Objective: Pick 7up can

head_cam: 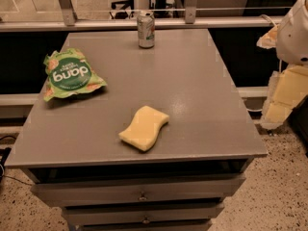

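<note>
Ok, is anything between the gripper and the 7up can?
Nothing visible. The gripper hangs beyond the table on its right; the 7up can stands at its far edge, only bare top between. The sponge and snack bag lie aside.

Upright silvery-grey 7up can (146, 30) at table (202, 105) far edge, tool (284, 97) far right.

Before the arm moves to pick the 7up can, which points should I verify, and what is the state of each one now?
1. The 7up can stands upright near the far edge of the table: ok.
2. The snack bag and the sponge lie well apart from the can: ok.
3. The end effector is lined up with the can: not ok, it hangs beyond the table's right side.
4. The end effector carries nothing: cannot tell.
5. There is room between the can and the railing behind it: cannot tell.
</note>
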Controlling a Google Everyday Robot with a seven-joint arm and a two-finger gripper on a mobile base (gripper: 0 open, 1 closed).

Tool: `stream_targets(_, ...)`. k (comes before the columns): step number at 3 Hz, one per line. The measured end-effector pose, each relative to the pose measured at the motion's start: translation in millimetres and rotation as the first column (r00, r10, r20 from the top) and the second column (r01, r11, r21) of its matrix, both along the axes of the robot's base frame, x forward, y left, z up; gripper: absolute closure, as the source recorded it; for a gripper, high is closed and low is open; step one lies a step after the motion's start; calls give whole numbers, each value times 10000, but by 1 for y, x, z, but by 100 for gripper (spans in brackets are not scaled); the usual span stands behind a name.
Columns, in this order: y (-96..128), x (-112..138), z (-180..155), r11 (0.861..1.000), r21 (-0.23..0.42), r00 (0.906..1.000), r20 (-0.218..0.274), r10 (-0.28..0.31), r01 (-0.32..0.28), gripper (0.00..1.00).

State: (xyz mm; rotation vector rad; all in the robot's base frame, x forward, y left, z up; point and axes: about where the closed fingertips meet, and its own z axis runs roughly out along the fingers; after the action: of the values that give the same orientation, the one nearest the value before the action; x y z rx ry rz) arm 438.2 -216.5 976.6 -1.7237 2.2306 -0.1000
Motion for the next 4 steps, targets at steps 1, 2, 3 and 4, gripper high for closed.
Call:
stream_targets(1,0,0,0,10000,0,10000,2,0,0,0)
stream_targets(2,5,21,-6,9993,280,9983,534,217,-232,0)
stream_targets(3,13,67,-24,9956,853,9935,1102,286,-381,0)
stream_targets(4,37,141,-50,9745,2215,9848,1737,-38,-353,0)
